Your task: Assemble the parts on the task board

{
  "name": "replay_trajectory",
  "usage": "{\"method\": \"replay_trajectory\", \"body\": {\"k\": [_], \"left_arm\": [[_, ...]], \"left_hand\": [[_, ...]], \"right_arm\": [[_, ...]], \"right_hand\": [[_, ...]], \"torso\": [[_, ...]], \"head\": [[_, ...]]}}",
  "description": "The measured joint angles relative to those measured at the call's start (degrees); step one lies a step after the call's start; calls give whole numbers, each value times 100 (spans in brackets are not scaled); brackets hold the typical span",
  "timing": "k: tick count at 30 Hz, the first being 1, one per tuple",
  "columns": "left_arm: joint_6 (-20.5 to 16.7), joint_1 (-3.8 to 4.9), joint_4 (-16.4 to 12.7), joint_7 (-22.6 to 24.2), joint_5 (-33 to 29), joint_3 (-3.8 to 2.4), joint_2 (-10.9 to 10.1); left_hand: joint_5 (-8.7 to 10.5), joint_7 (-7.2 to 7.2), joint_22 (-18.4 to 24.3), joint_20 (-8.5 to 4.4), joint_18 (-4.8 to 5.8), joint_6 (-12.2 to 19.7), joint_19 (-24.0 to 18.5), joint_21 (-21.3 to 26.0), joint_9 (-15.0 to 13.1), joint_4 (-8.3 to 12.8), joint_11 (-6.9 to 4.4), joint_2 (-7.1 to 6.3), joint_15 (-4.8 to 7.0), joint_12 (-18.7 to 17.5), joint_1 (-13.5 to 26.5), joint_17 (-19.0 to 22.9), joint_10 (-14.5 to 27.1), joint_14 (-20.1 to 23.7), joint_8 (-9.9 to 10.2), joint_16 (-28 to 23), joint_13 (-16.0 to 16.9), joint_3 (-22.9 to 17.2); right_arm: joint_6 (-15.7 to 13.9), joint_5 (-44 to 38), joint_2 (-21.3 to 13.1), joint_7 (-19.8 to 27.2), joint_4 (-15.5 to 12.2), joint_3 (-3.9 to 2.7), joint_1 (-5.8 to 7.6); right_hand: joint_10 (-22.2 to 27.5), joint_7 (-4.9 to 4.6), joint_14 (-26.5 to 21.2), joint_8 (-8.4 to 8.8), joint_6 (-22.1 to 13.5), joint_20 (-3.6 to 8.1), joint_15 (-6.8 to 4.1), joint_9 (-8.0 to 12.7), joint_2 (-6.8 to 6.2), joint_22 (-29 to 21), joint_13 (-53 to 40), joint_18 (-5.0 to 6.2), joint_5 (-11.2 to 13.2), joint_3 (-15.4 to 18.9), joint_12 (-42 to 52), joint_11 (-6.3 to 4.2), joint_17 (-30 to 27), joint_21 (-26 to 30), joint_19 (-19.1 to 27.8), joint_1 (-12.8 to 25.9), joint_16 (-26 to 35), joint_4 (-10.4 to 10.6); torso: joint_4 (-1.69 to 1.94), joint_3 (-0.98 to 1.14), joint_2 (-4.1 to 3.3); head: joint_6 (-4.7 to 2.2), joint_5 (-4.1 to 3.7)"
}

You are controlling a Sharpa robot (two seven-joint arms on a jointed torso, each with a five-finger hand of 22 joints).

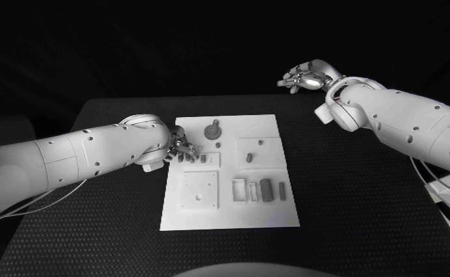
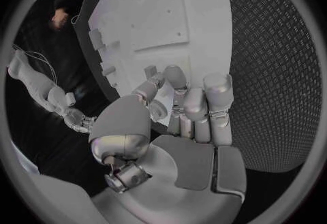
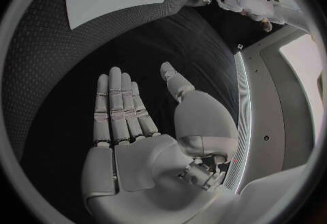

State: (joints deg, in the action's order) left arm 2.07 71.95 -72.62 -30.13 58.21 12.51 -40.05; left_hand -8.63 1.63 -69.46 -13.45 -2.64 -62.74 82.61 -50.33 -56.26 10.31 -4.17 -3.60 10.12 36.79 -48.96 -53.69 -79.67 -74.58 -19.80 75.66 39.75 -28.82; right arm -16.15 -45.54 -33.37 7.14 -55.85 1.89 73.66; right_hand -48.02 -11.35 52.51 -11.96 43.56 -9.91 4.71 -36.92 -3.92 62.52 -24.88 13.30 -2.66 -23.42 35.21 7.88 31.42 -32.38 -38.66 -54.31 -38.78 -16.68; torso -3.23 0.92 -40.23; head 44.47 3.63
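The white task board lies in the middle of the black table. On it are a round part, a small part in a square recess, a square plate and a row of several slim parts. My left hand sits at the board's left edge, its fingers curled down onto the board by a small fixture. Whether they pinch a part is hidden. My right hand hangs high beyond the table's far right, part open and fingers together, holding nothing.
Black textured table surface lies bare on both sides of the board. The table's far edge runs behind the board. The right forearm slants over the right side of the table.
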Motion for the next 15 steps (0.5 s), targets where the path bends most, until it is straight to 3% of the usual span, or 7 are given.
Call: {"method": "replay_trajectory", "body": {"k": [9, 15], "left_arm": [[0, -1, 6, 1, -2, 1, -1], [-4, -4, 44, 10, -7, 1, -1]], "left_hand": [[0, 0, 1, -38, 1, 1, 0, 3, -4, -33, 5, -15, 0, 0, 15, 6, -3, 0, 23, 0, -1, 33], [29, -2, 11, -38, 1, 1, -1, 29, -2, -93, -7, -108, -7, 0, 108, 16, 31, 7, 70, 0, -7, 58]], "right_arm": [[5, 3, -2, 0, 0, 0, -5], [7, 5, -4, 1, 3, 0, -8]], "right_hand": [[0, 0, 0, 0, 0, 0, 0, 0, 0, 0, 6, 0, 0, 0, 0, 0, 0, 0, 0, 0, 0, 0], [0, 0, 0, 0, 0, 0, 0, 0, 0, 0, 13, 0, 0, 0, 0, 0, 0, 0, 0, 0, 0, 0]], "torso": [[-6, 2, 0], [-7, 2, 0]], "head": [[-6, 5], [-5, 6]]}}
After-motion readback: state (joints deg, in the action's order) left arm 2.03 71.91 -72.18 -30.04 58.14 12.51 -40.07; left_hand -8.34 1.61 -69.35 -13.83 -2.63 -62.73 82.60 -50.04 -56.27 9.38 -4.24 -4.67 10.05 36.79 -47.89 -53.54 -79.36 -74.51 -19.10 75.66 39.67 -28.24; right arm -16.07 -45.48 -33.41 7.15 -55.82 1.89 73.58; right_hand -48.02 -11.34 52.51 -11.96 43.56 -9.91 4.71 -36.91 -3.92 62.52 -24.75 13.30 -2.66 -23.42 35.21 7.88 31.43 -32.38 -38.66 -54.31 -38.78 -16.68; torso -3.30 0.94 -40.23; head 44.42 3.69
